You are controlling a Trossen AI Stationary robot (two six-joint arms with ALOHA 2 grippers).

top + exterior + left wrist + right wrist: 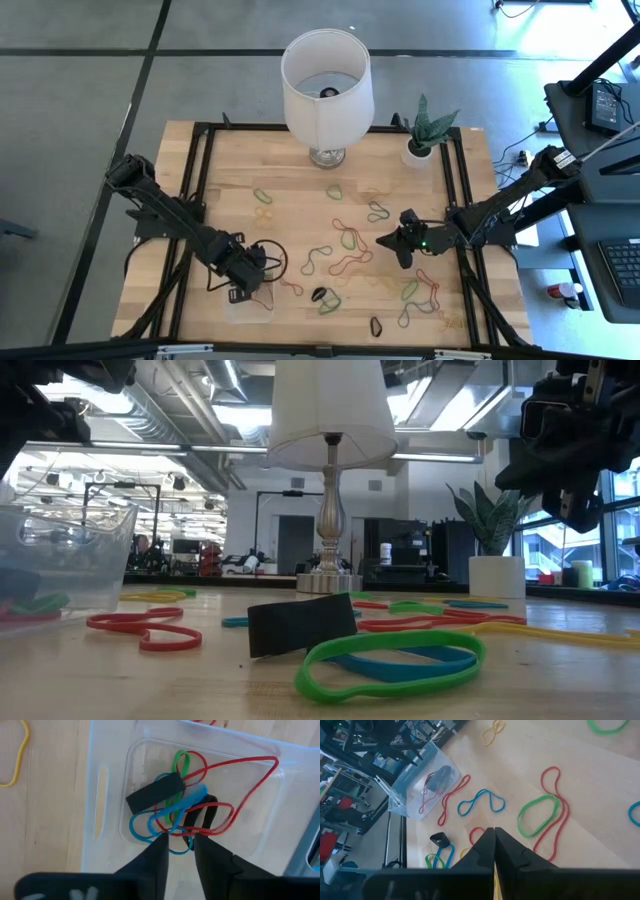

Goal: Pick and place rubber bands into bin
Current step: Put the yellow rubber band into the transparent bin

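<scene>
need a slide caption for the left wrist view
Left gripper open just above the clear bin, over a tangle of rubber bands.

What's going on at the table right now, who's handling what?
The left gripper hangs over the clear bin at the near left of the table, fingers parted with a gap between them, above a tangle of red, blue, green and black rubber bands already lying inside. The right gripper hovers shut over the right-centre of the table with nothing visibly in it. Many loose bands are scattered across the wood, so most of the sorting is not yet done.
</scene>
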